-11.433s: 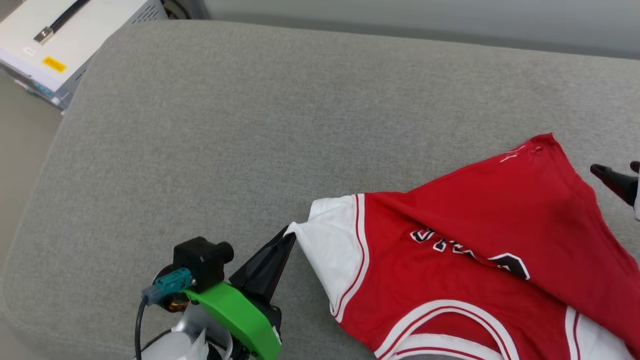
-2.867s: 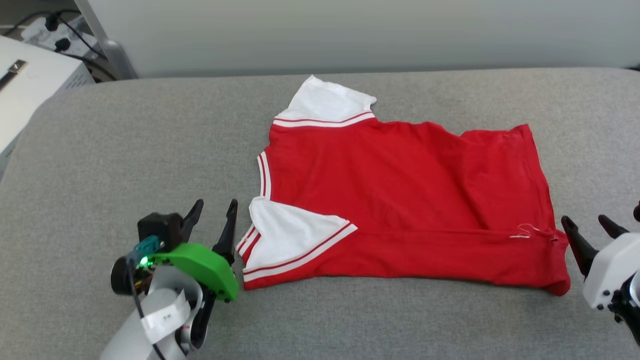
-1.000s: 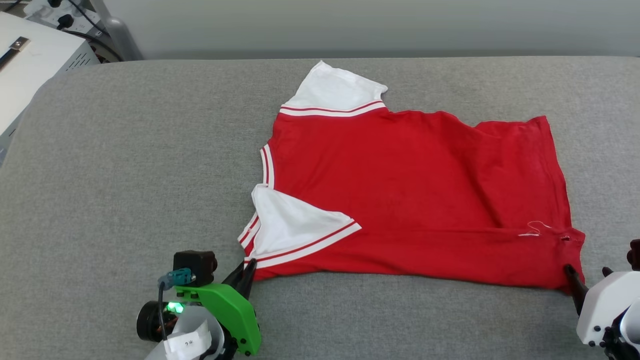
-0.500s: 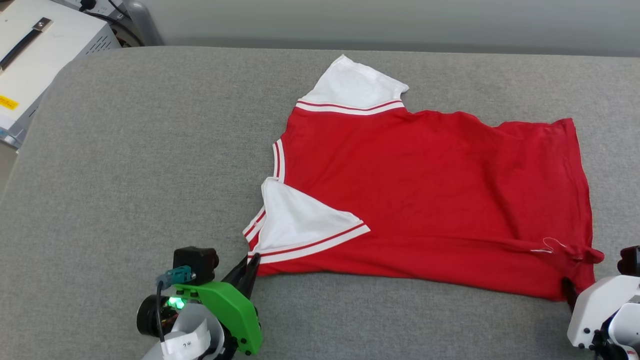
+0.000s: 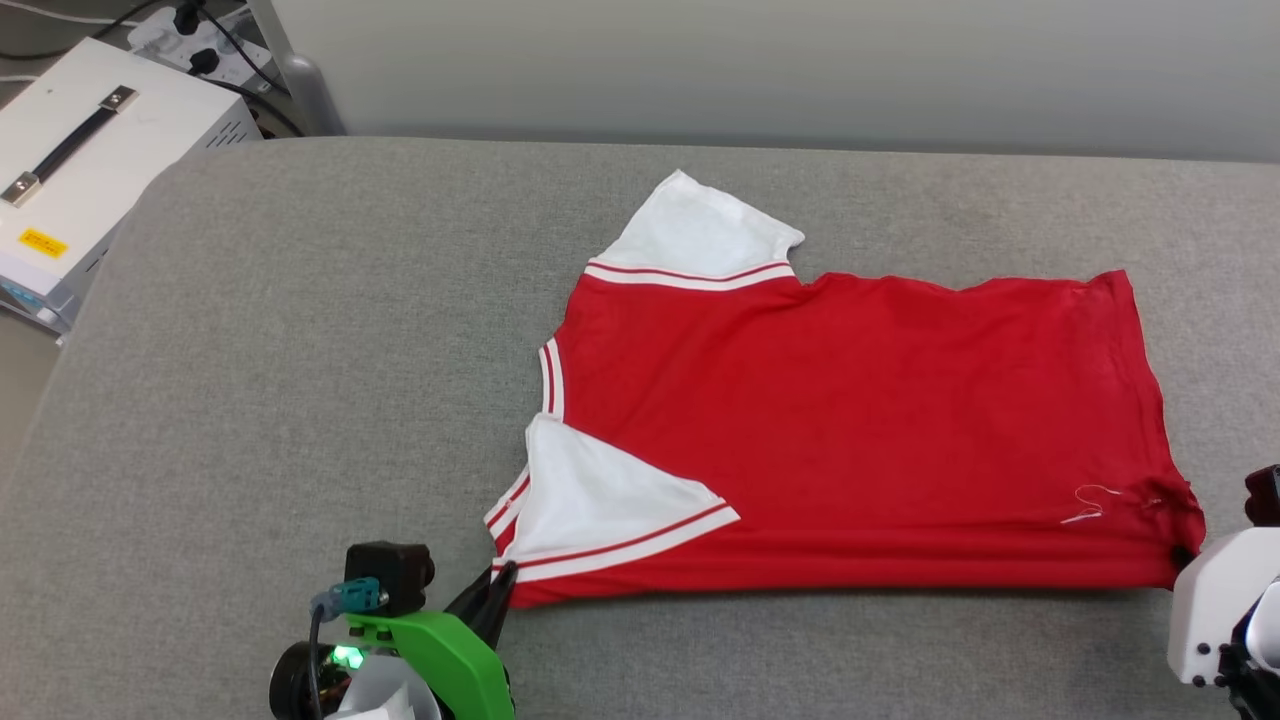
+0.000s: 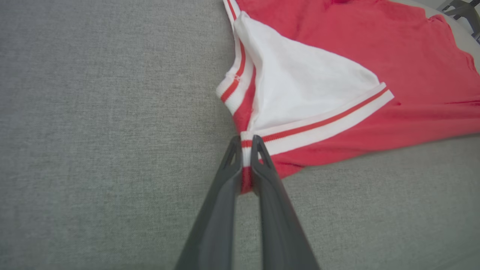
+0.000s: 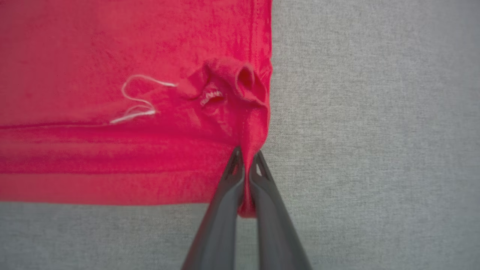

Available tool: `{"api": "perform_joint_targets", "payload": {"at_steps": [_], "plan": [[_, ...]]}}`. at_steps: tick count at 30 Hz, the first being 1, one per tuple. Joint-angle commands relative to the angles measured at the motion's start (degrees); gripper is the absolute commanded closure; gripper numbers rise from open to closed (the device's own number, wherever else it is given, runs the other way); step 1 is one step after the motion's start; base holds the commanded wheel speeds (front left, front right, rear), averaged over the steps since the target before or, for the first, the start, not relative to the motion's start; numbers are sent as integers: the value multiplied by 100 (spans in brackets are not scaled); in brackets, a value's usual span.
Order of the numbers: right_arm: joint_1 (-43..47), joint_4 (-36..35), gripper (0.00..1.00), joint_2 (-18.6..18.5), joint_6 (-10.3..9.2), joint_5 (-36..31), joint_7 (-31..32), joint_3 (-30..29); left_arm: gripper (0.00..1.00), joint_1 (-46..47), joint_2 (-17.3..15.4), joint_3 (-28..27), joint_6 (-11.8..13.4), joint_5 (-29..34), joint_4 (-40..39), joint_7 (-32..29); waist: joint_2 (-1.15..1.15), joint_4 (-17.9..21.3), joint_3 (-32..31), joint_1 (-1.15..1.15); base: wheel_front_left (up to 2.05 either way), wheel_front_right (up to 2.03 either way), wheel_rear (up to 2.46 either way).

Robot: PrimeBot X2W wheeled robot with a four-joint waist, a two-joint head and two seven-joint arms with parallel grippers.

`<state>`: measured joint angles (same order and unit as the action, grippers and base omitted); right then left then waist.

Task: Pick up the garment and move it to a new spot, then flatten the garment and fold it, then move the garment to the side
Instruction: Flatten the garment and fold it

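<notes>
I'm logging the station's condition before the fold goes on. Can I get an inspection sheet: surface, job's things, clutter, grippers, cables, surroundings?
Surface: grey fabric cushion, nothing spilled.
Job's things: garment spread out, near sleeve folded onto the red body; loose white thread by the hem corner.
Clutter: nothing seen.
Grippers: left gripper shut on the garment's striped sleeve edge; right gripper shut on its hem corner.
Cables: black cables at a power strip, far left.
Surroundings: white equipment case left of the cushion; pale wall behind.
</notes>
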<state>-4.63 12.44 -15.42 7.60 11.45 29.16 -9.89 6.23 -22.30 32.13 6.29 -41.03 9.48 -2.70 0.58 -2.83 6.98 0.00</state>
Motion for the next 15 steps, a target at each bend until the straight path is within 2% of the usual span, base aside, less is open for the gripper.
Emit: {"api": "perform_joint_targets", "payload": {"at_steps": [1, 6, 9, 15], "plan": [[94, -84, 100, -152, -11, 59, 80, -16, 100, -133, -111, -25, 52, -38, -36, -35, -58, -44, -141, 0, 0, 0, 0], [310, -395, 100, -378, -11, 265, 536, -7, 100, -407, -204, 25, 131, -102, -203, -175, -58, -60, -285, 0, 0, 0, 0], [533, -576, 100, -490, -11, 384, 961, 0, 100, -594, -196, 132, 94, -218, -299, -347, -58, -63, -335, 0, 0, 0, 0], [821, -705, 100, -426, -11, 445, 1123, -141, 100, -673, -117, 261, 94, -198, -255, -347, -58, -44, -371, 0, 0, 0, 0]]}}
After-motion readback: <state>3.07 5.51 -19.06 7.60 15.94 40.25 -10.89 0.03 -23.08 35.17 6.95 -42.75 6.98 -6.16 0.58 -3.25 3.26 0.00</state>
